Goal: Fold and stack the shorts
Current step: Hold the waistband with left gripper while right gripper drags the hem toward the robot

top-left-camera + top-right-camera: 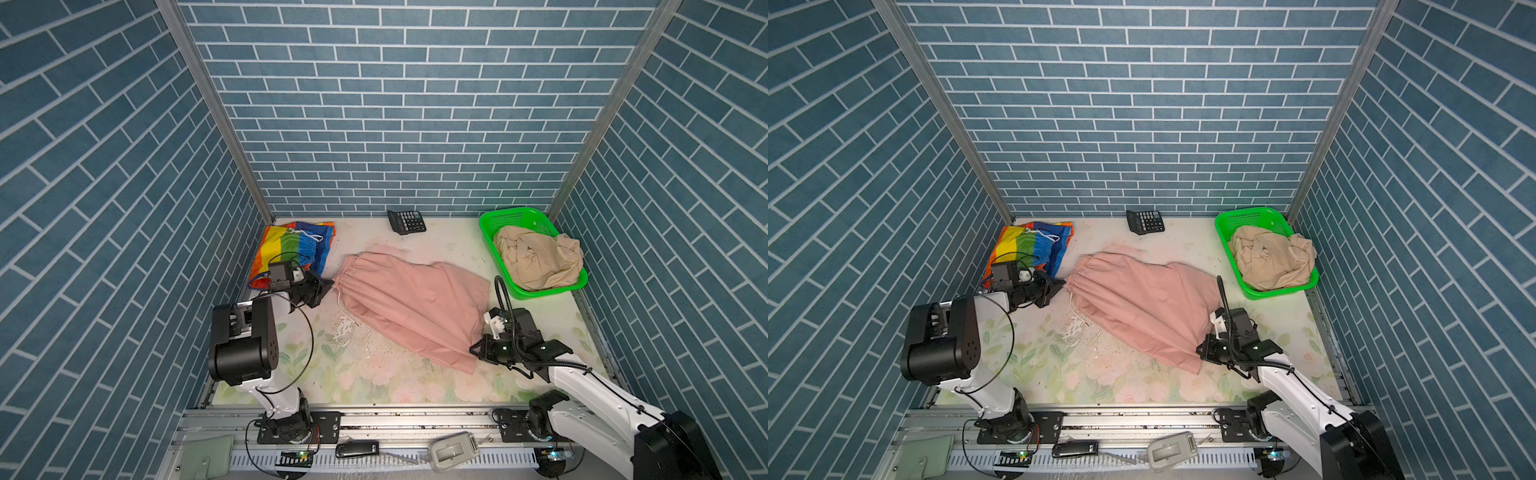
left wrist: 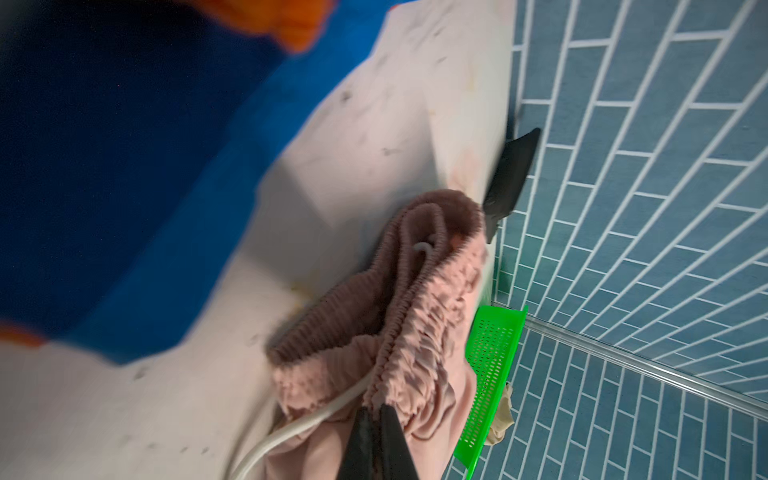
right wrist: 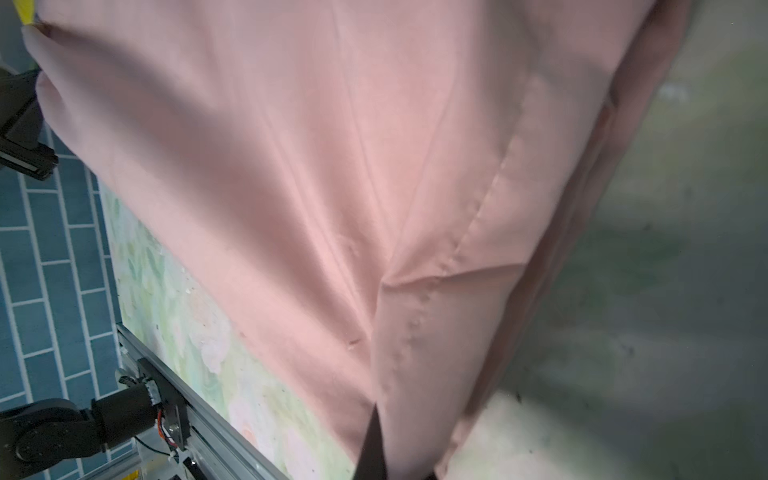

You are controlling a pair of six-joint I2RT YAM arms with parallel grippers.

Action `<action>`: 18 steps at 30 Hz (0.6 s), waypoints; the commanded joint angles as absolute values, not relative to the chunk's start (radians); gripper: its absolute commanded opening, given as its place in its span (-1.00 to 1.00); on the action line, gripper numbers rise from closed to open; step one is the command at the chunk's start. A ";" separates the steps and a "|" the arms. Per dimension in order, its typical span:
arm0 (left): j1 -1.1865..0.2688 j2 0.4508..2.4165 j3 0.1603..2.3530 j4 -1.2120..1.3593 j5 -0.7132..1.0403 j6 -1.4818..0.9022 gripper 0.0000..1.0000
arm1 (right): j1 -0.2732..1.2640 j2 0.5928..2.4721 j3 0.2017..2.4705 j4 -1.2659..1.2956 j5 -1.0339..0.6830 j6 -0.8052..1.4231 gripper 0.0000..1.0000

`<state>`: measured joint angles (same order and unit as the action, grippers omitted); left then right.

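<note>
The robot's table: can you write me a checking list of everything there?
Surface: flower-printed table mat, scuffed and speckled in the middle.
Job's things: dusty pink shorts spread across the middle; shiny rainbow-striped shorts in the back left corner; crumpled beige shorts in the green plastic mesh basket, back right.
Clutter: black calculator by the back wall.
Grippers: left gripper shut on the pink waistband; right gripper shut on the pink hem.
Cables: black cable looping off the left arm; black hose above the right wrist.
Surroundings: blue brick-pattern walls on three sides.
</note>
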<state>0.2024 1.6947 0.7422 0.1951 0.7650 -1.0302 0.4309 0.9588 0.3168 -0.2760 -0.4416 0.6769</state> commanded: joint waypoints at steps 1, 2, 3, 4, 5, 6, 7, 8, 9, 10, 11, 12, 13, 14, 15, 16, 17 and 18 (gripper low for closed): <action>0.220 1.717 0.719 0.256 0.750 -1.006 -1.00 | 0.434 0.988 0.298 -0.255 -0.427 0.708 -0.86; 0.220 1.717 0.715 0.260 0.747 -1.007 -1.00 | 0.435 0.997 0.299 -0.252 -0.416 0.707 -0.84; 0.220 1.715 0.710 0.263 0.746 -1.008 -1.00 | 0.432 1.017 0.303 -0.250 -0.397 0.708 -0.79; 0.220 1.711 0.706 0.262 0.742 -1.005 -1.00 | 0.433 1.048 0.308 -0.240 -0.378 0.706 -0.73; 0.219 1.706 0.703 0.258 0.741 -1.003 -1.00 | 0.430 1.080 0.315 -0.231 -0.368 0.707 -0.68; 0.219 1.701 0.702 0.253 0.741 -1.000 -1.00 | 0.429 1.125 0.326 -0.215 -0.368 0.704 -0.61; 0.219 1.696 0.701 0.249 0.742 -0.996 -1.00 | 0.428 1.167 0.340 -0.200 -0.375 0.703 -0.56; 0.219 1.690 0.701 0.244 0.744 -0.993 -1.00 | 0.428 1.197 0.352 -0.185 -0.388 0.703 -0.48; 0.220 1.685 0.702 0.237 0.748 -0.989 -1.00 | 0.428 1.220 0.363 -0.170 -0.406 0.703 -0.40; 0.220 1.680 0.701 0.228 0.747 -0.981 -1.00 | 0.428 1.227 0.377 -0.165 -0.420 0.703 -0.30; 0.220 1.676 0.678 0.222 0.748 -0.976 -1.00 | 0.428 1.223 0.394 -0.180 -0.419 0.693 -0.21; 0.220 1.675 0.675 0.220 0.749 -0.974 -1.00 | 0.426 1.207 0.426 -0.231 -0.397 0.671 -0.07; 0.221 1.676 0.673 0.219 0.750 -0.971 -1.00 | 0.422 1.187 0.462 -0.285 -0.367 0.647 0.09; 0.220 1.678 0.671 0.221 0.750 -0.972 -1.00 | 0.409 1.170 0.491 -0.321 -0.350 0.630 0.21; 0.220 1.680 0.671 0.222 0.750 -0.971 -1.00 | 0.380 1.154 0.519 -0.348 -0.347 0.613 0.40; 0.221 1.682 0.670 0.227 0.749 -0.974 -1.00 | 0.339 1.147 0.541 -0.367 -0.356 0.597 0.56; 0.221 1.685 0.669 0.236 0.748 -0.980 -1.00 | 0.299 1.151 0.560 -0.378 -0.366 0.583 0.67; 0.221 1.688 0.665 0.250 0.750 -0.988 -1.00 | 0.255 1.166 0.580 -0.394 -0.371 0.562 0.77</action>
<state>0.2119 1.6939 0.6792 0.2344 0.7601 -0.9970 0.3298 1.1694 0.5297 -0.2909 -0.4065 0.6319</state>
